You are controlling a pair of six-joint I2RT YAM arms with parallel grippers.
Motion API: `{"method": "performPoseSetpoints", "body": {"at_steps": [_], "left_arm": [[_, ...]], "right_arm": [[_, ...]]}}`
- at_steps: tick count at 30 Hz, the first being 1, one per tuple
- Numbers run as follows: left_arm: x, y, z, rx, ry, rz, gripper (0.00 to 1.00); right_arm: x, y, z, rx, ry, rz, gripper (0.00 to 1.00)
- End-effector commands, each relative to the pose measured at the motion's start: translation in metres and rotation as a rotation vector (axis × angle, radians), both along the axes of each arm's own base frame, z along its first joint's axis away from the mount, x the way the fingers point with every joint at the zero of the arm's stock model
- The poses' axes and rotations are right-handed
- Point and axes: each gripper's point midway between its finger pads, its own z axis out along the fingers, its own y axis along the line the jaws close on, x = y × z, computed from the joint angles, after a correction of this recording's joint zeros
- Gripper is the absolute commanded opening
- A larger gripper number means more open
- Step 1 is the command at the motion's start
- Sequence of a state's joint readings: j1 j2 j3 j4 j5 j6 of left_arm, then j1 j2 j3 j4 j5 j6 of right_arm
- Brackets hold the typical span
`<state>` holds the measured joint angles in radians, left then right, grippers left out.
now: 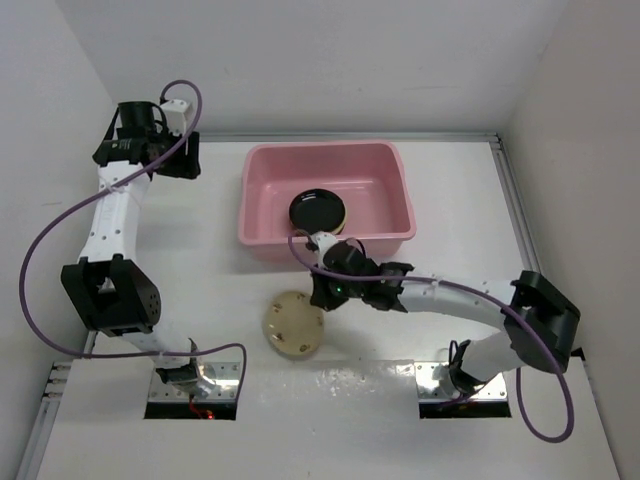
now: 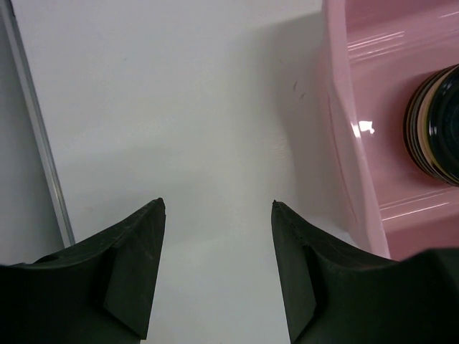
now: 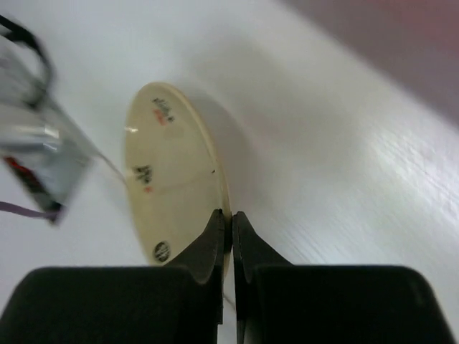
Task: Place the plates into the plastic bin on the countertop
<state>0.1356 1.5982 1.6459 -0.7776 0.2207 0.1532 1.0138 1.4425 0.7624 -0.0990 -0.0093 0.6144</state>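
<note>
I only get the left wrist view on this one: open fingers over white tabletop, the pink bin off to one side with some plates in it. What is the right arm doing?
Observer: The right gripper is shut on the rim of a cream plate.
Operator: Is that plate over the bin?
Observer: No. In the top view it is outside the pink bin, over the countertop on the bin's near side.
Operator: Where in the bin does the stack sit?
Observer: The stack is close to the near wall, a little left of the middle, with a glossy black plate on top.
</note>
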Motion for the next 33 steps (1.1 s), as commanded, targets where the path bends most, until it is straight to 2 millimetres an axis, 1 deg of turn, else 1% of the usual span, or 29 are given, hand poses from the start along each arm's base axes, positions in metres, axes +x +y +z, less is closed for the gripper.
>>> {"method": "performPoseSetpoints", "body": {"at_steps": [1,2,3,4,6,7,8,9,10,11,12,13,14,16,17,18,19,20,23,24,25,26,27,28,29,30,31,32,33], "left_arm": [[-0.009,0.015,0.029,0.023,-0.081,0.032,0.63],[-0.009,0.022,0.029,0.031,-0.082,0.043,0.63],[-0.012,0.029,0.034,0.033,-0.093,0.059,0.63],[-0.013,0.033,0.034,0.034,-0.093,0.069,0.63],[-0.018,0.042,0.037,0.048,-0.095,0.089,0.63],[-0.019,0.048,0.037,0.057,-0.096,0.096,0.63],[-0.019,0.050,0.037,0.065,-0.094,0.105,0.63],[-0.023,0.058,0.034,0.086,-0.080,0.129,0.63],[-0.023,0.060,0.034,0.091,-0.079,0.136,0.63],[-0.023,0.060,0.034,0.101,-0.079,0.129,0.63],[-0.023,0.062,0.034,0.109,-0.077,0.138,0.63],[-0.026,0.066,0.033,0.107,-0.068,0.148,0.63],[-0.027,0.068,0.033,0.100,-0.069,0.148,0.63],[-0.027,0.072,0.037,0.102,-0.078,0.157,0.65],[-0.025,0.072,0.033,0.100,-0.069,0.157,0.65],[-0.024,0.073,0.037,0.103,-0.079,0.158,0.65],[-0.025,0.078,0.030,0.098,-0.056,0.169,0.65],[-0.023,0.076,0.035,0.095,-0.070,0.162,0.65],[-0.022,0.088,0.031,0.093,-0.057,0.186,0.65],[-0.019,0.087,0.026,0.084,-0.047,0.178,0.65],[-0.016,0.088,0.024,0.083,-0.044,0.178,0.65],[-0.017,0.090,0.025,0.075,-0.045,0.179,0.65],[-0.015,0.091,0.020,0.072,-0.034,0.179,0.65],[-0.014,0.089,0.024,0.074,-0.045,0.164,0.65],[-0.013,0.092,0.020,0.066,-0.037,0.166,0.65],[-0.012,0.092,0.024,0.068,-0.046,0.166,0.65],[-0.010,0.093,0.019,0.065,-0.035,0.166,0.65],[-0.011,0.096,0.019,0.059,-0.036,0.169,0.65],[-0.009,0.096,0.019,0.059,-0.036,0.169,0.65]], "right_arm": [[0.031,0.038,0.099,0.203,-0.118,0.068,0.00],[0.034,0.040,0.109,0.226,-0.114,0.064,0.00],[0.044,0.044,0.118,0.247,-0.115,0.043,0.00],[0.070,0.037,0.133,0.275,-0.128,-0.029,0.00],[0.091,0.037,0.141,0.302,-0.116,-0.081,0.00],[0.121,0.024,0.154,0.333,-0.140,-0.151,0.00],[0.131,0.021,0.154,0.333,-0.141,-0.176,0.00],[0.156,0.013,0.152,0.329,-0.141,-0.246,0.00],[0.168,0.012,0.161,0.353,-0.148,-0.273,0.00],[0.193,-0.006,0.151,0.336,-0.141,-0.341,0.00],[0.209,-0.007,0.150,0.350,-0.132,-0.382,0.00],[0.221,-0.009,0.155,0.367,-0.142,-0.393,0.00],[0.240,-0.022,0.142,0.352,-0.132,-0.434,0.00],[0.260,-0.023,0.124,0.322,-0.113,-0.455,0.00],[0.271,-0.034,0.121,0.305,-0.112,-0.485,0.00],[0.276,-0.037,0.108,0.281,-0.089,-0.501,0.00],[0.281,-0.044,0.100,0.257,-0.069,-0.519,0.00],[0.284,-0.048,0.095,0.249,-0.059,-0.537,0.00],[0.285,-0.054,0.080,0.228,-0.037,-0.548,0.00],[0.286,-0.055,0.078,0.222,-0.039,-0.547,0.02],[0.287,-0.058,0.069,0.200,-0.032,-0.552,0.08],[0.288,-0.058,0.067,0.193,-0.030,-0.555,0.19],[0.288,-0.059,0.063,0.181,-0.025,-0.556,0.35],[0.293,-0.057,0.063,0.167,-0.044,-0.531,0.63],[0.295,-0.058,0.064,0.155,-0.049,-0.521,0.72],[0.291,-0.053,0.062,0.134,-0.046,-0.500,0.77],[0.299,-0.049,0.077,0.114,-0.114,-0.447,0.87],[0.303,-0.049,0.081,0.077,-0.159,-0.454,0.89],[0.302,-0.048,0.090,0.028,-0.209,-0.407,0.95]]}}
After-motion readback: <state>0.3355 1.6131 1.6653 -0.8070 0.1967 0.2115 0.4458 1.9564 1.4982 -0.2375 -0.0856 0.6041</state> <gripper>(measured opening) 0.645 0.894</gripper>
